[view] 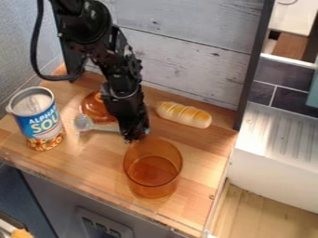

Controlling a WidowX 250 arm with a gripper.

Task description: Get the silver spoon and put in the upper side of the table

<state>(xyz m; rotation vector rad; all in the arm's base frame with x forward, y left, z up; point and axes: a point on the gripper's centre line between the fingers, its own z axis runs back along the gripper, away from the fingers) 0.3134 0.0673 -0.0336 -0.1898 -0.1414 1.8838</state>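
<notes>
Spoon (83,124), just one, is between one can (41,123) and my fingers (136,135), its handle reaching them; how far open they are, or whether they grip it, I cannot tell. Near it I count one orange bowl (92,108), one bread roll (184,115) and one amber cup (152,174), with worktop (202,172) stretching from cup to side edge.

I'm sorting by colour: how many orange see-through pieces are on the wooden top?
2: the cup, towards the front edge, and a rounded piece, just beyond the spoon and partly behind the arm, which may hide more.
</notes>
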